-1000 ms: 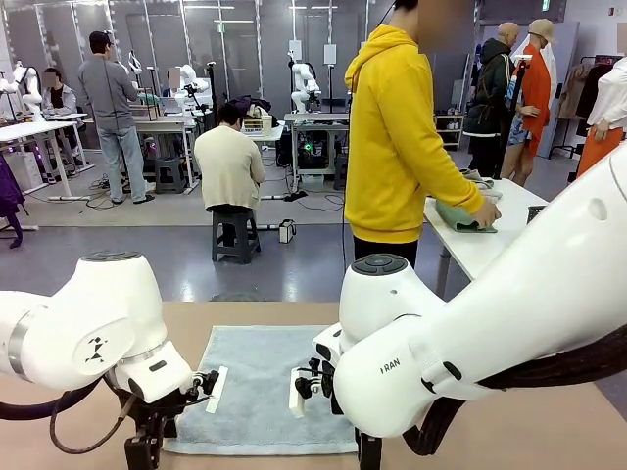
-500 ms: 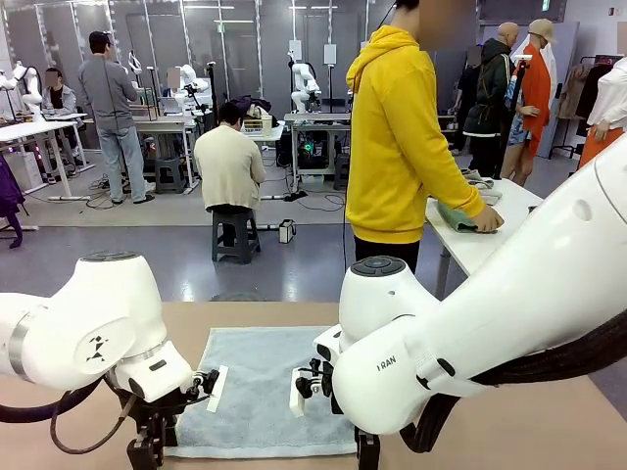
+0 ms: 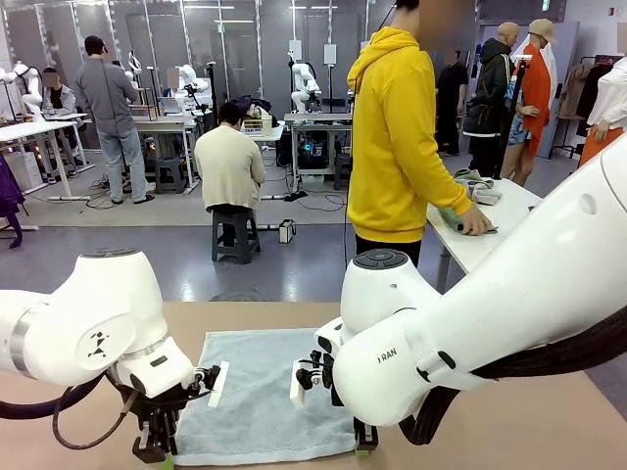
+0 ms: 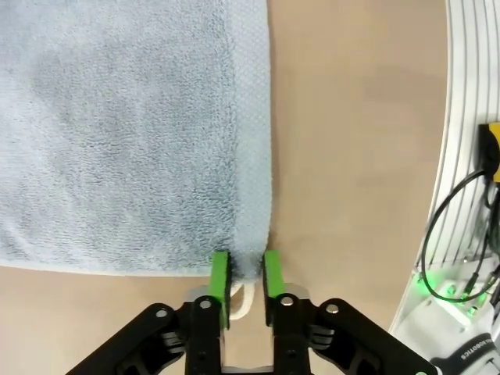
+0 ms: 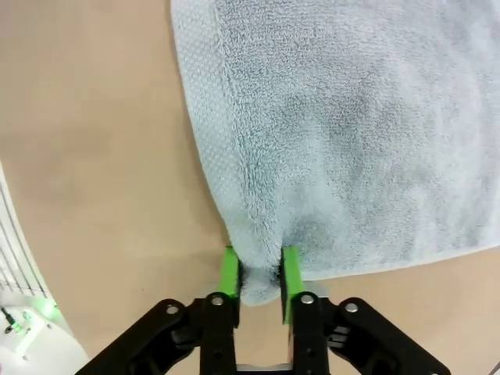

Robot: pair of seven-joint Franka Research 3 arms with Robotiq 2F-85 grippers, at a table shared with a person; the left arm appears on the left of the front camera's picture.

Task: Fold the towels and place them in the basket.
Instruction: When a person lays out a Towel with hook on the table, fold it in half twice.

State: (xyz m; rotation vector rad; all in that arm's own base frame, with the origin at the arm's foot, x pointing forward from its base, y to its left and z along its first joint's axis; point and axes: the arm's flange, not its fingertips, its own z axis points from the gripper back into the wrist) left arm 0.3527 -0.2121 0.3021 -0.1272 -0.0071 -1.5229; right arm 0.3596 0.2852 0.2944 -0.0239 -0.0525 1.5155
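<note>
A light blue towel (image 3: 260, 392) lies flat on the tan table between my two arms. My left gripper (image 4: 242, 275) is shut on its near left corner, where a small white loop (image 4: 244, 301) hangs between the green pads. My right gripper (image 5: 259, 280) is shut on the near right corner of the towel (image 5: 344, 125), the cloth bunched between its pads. In the front view both grippers sit low at the towel's near edge, the left gripper (image 3: 157, 446) and the right gripper (image 3: 362, 439). The towel (image 4: 125, 133) spreads away from the left fingers. The basket is out of view.
A person in a yellow hoodie (image 3: 397, 137) stands beyond the table's far edge, a hand on cloths (image 3: 470, 201) on a white side table (image 3: 490, 230). Bare tan tabletop (image 4: 351, 141) flanks the towel. My right arm's white base (image 4: 469, 156) curves nearby.
Both grippers have shut on the towel's near corners. The person's hand has shifted on the side table.
</note>
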